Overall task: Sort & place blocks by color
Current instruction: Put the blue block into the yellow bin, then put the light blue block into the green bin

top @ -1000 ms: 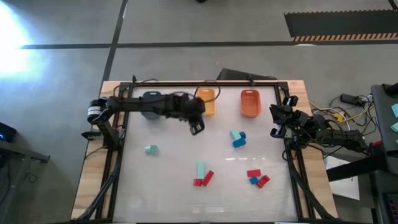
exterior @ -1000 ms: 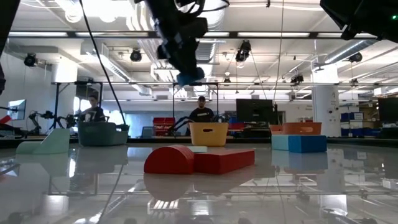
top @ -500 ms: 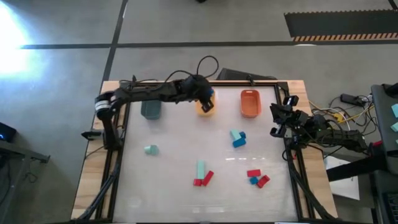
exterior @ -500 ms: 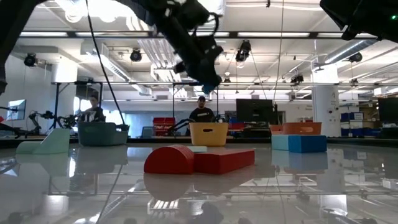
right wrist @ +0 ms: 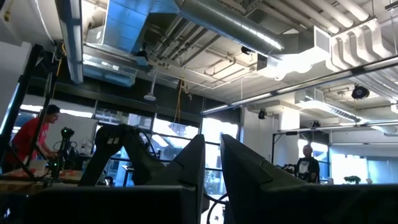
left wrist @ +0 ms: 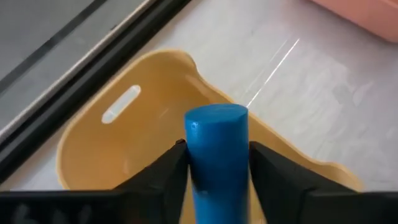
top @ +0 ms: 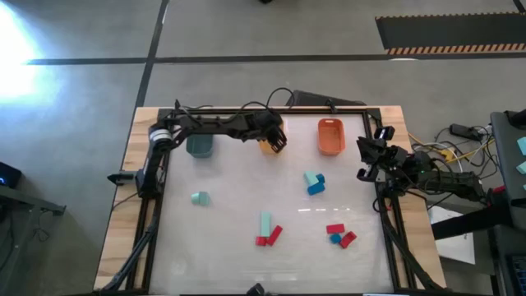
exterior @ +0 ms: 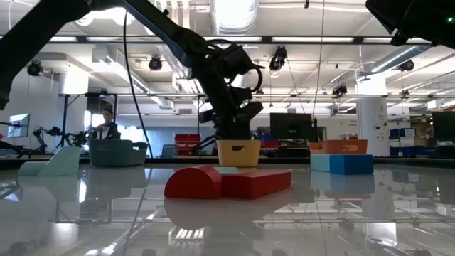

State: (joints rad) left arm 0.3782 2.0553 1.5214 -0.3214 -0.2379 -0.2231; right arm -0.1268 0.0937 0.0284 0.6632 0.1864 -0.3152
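**Blue block poised over yellow-orange tray; release pending**

High view: The left pincer (top: 278, 141) sits at the far edge of the bench (top: 230, 247), directly over the yellow-orange tray (top: 268, 146). The right pincer (top: 364, 174) waits at the right rail, well apart. Loose blocks (top: 315, 182) remain mid-bench and nearer the front.

Low view: The left arm descends to the yellow-orange tray (exterior: 238, 152), its pincer just above the rim. Red blocks (exterior: 226, 183) lie in the foreground.

Left wrist view: The pincer (left wrist: 216, 177) is clamped on a blue block (left wrist: 217, 155), a round-ended bar whose long axis runs along the fingers (left wrist: 163, 177), pointing down into the tray (left wrist: 99, 149) below.

Right wrist view: The right pincer (right wrist: 210, 163) has its fingers together, empty, facing the room.

Judgement: the block lies straight above the tray cavity; parting the fingers should drop it in.
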